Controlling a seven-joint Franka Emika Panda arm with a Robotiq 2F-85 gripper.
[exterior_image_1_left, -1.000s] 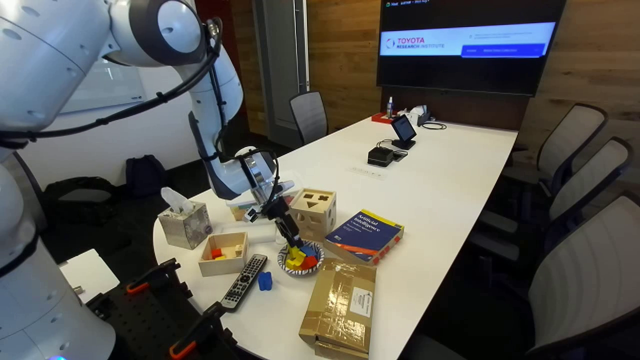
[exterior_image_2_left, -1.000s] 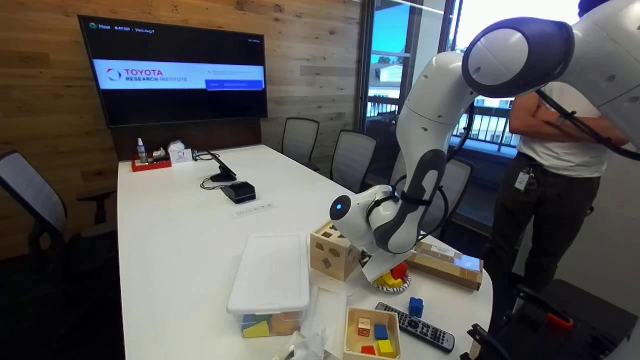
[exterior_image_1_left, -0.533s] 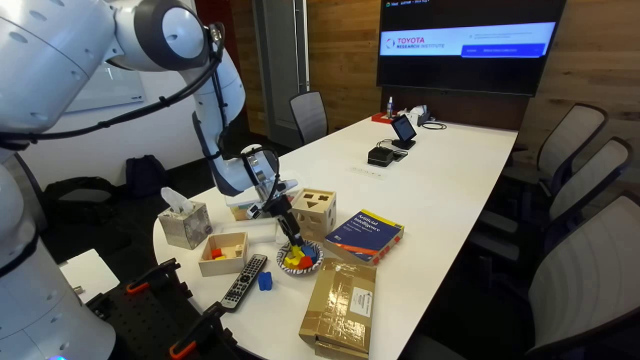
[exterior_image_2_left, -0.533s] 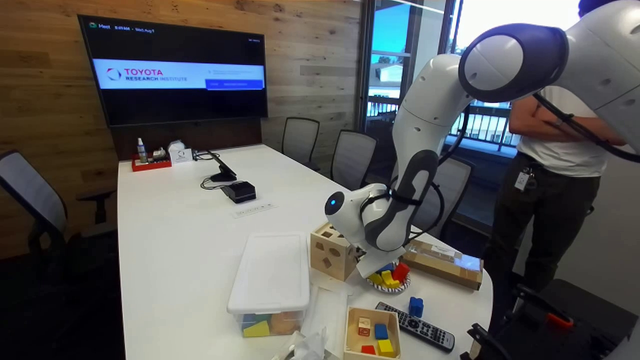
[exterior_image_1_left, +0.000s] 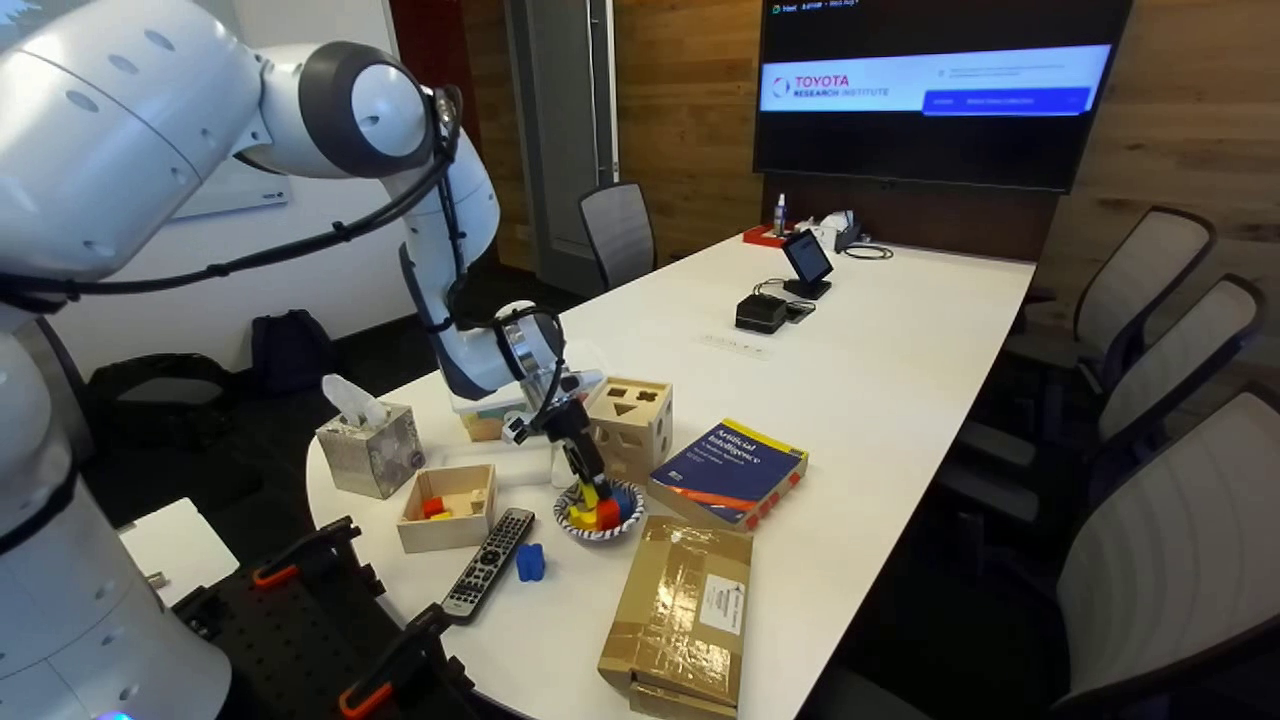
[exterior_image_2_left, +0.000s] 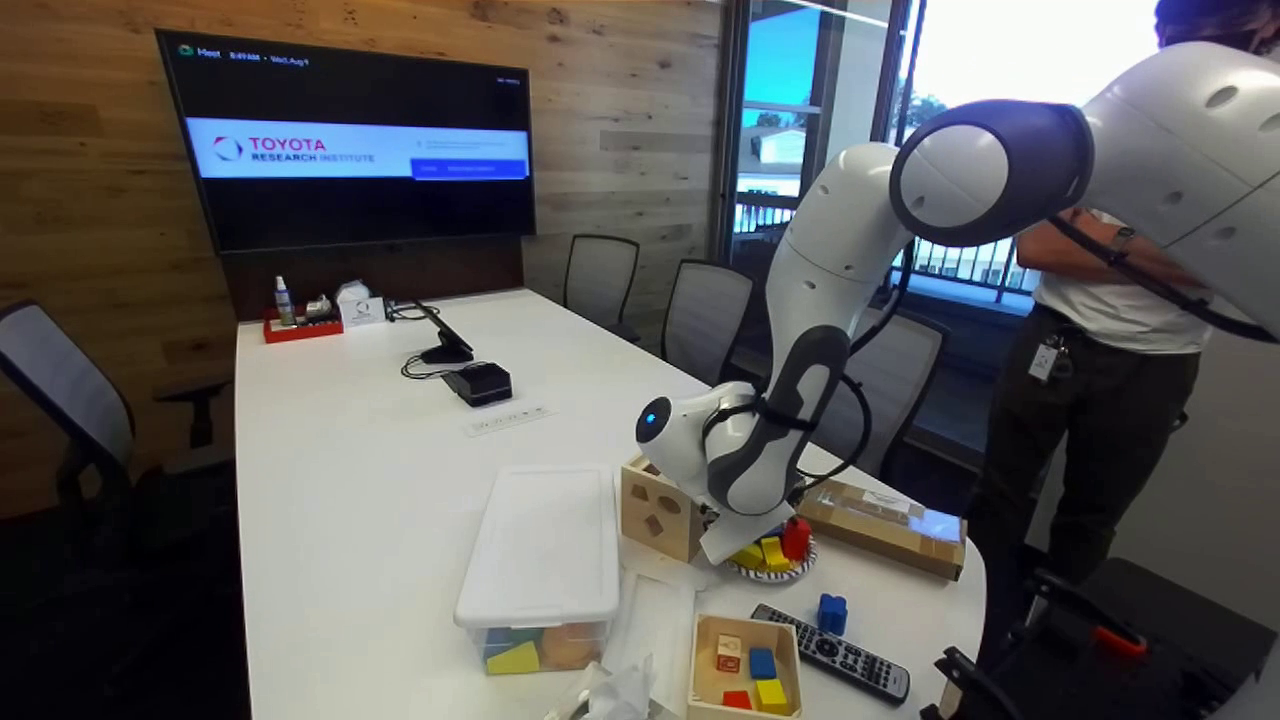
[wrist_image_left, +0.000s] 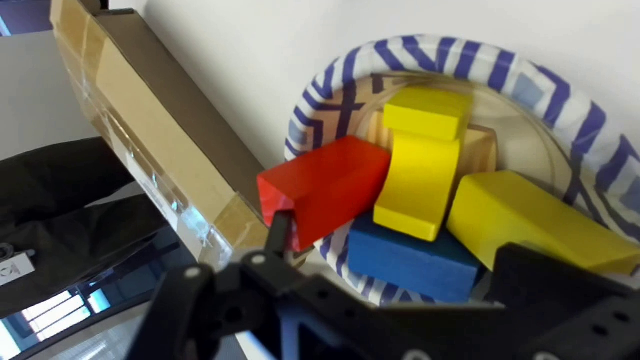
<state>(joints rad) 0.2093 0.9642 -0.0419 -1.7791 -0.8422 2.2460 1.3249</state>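
We've got the gripper (wrist_image_left: 397, 241) right over the patterned bowl (wrist_image_left: 450, 57), jaws spread wide. One tip's just by the red block (wrist_image_left: 325, 185) in there, the other by a yellow block (wrist_image_left: 525, 215), and we can't tell if either touches. A blue block (wrist_image_left: 407, 265) sits between them. In both exterior views our bowl's near the rounded end of the table (exterior_image_1_left: 850, 390), just beside the taped cardboard box (exterior_image_1_left: 665, 600).

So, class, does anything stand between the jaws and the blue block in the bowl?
Seemingly yes. In the wrist view, the red block appears between one of the open jaws and the blue block; a curved yellow block partly covers the blue one.
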